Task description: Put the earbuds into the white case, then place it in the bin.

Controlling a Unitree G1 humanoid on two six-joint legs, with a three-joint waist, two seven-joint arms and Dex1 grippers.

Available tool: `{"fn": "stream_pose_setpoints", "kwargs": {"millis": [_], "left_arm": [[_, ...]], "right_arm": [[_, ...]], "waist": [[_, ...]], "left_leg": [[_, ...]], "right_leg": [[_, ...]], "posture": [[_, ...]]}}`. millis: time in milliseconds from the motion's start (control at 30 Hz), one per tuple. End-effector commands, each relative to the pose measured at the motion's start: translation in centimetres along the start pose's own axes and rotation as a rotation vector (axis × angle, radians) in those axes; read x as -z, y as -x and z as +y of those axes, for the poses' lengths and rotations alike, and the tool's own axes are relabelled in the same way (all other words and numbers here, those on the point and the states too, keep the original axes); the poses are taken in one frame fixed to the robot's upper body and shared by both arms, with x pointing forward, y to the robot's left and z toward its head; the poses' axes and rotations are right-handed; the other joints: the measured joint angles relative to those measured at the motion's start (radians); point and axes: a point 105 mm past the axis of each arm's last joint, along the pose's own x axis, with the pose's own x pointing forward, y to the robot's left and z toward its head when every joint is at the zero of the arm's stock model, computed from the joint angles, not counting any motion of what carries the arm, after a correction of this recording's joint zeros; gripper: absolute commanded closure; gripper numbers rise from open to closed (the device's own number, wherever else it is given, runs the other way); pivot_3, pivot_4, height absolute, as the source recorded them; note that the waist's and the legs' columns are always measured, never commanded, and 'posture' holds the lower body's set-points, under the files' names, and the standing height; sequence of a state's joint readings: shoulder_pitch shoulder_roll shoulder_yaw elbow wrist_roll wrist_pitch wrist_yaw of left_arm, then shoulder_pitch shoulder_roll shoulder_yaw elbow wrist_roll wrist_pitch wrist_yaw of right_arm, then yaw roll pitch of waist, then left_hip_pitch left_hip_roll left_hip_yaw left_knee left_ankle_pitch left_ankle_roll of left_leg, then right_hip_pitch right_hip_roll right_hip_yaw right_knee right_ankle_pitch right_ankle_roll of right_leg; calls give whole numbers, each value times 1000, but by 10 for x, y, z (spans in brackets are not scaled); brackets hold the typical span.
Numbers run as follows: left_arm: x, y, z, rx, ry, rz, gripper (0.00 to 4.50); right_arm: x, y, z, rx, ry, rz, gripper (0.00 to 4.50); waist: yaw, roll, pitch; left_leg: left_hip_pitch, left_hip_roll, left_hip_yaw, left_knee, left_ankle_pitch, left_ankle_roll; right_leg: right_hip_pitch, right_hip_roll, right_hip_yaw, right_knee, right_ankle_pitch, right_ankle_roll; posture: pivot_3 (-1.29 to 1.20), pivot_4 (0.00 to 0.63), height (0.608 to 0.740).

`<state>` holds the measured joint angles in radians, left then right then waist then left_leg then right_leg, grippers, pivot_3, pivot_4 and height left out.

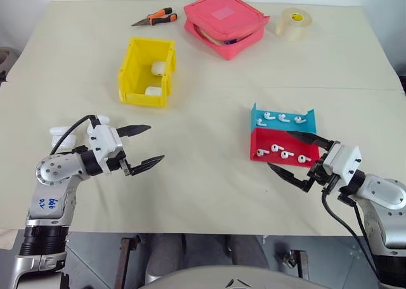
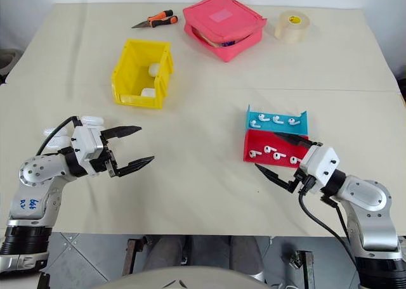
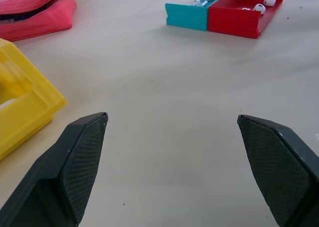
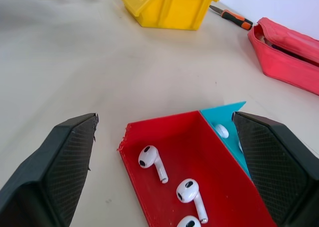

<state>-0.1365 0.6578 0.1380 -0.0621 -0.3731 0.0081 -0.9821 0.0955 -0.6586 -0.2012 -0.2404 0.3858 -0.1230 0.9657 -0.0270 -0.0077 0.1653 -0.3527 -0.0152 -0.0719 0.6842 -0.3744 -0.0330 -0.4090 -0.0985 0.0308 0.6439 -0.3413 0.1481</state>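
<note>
The head's two eyes looked down over the shallow red plastic tray (image 1: 279, 151); both low wrist cameras shared it, the right perhaps nearest.

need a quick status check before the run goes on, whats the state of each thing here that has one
left gripper: open, holding nothing
right gripper: open, holding nothing, by the red tray
yellow bin: upright, two white cases inside
red tray: earbuds lying loose in it
blue tray: earbuds lying loose in it
pink pouch: partly unzipped
pliers: shut, lying flat
tape roll: lying flat
</note>
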Motion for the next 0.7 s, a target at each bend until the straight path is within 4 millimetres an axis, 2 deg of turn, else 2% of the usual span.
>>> {"fn": "stream_pose_setpoints", "kwargs": {"millis": [33, 167, 233, 300, 367, 533, 633, 700], "left_arm": [[-7, 4, 9, -40, -46, -10, 59], [-13, 7, 19, -116, -32, -37, 59], [-13, 13, 22, -166, -23, -33, 59], [-10, 30, 24, -274, 2, -11, 59], [-2, 49, 19, -387, 50, 32, 59], [15, 90, 2, -654, 161, 109, 59], [20, 106, -6, -754, 227, 141, 59], [21, 109, -10, -780, 267, 149, 59]], "right_arm": [[-1, 0, 4, -50, -9, -10, 0], [-3, -4, 10, -120, -19, -34, 0], [-7, -9, 7, -118, -22, -67, 0], [-14, -18, 8, -135, -15, -115, 0], [-27, -28, 11, -160, 21, -198, 0], [-41, -47, 14, -210, 34, -272, 0], [-49, -53, 17, -238, 54, -306, 0], [-51, -56, 18, -254, 55, -310, 0]], "waist": [[1, 0, 0], [1, 0, 0], [-2, 0, 0], [-6, 0, 0], [-11, 1, 0], [4, 1, 1], [21, 1, 1], [27, 1, 1]], "left_leg": [[0, 0, 0, 0, 0, 0], [0, 0, 0, 0, 0, 0], [0, 0, 0, 0, 0, 0], [0, 0, 0, 0, 0, 0], [1, 3, 0, -1, 0, 0], [0, 6, 0, -1, 0, -1], [0, 5, -1, 0, 0, -1], [0, 5, -1, 0, -1, 0]], "right_leg": [[0, 0, 0, 0, 0, 0], [0, 0, 0, 0, 0, 0], [0, 0, 0, 0, 0, 0], [0, 0, 0, 0, 0, 0], [-1, 1, 2, 0, 0, 0], [-1, 1, 2, -2, 0, 0], [0, 0, 2, -3, 0, 0], [0, 0, 2, -3, 0, 0]], "posture": [[0, 150, 740], [0, 150, 740], [0, 150, 740], [0, 150, 740], [0, 150, 740], [0, 150, 740], [0, 150, 740], [0, 150, 740]]}}
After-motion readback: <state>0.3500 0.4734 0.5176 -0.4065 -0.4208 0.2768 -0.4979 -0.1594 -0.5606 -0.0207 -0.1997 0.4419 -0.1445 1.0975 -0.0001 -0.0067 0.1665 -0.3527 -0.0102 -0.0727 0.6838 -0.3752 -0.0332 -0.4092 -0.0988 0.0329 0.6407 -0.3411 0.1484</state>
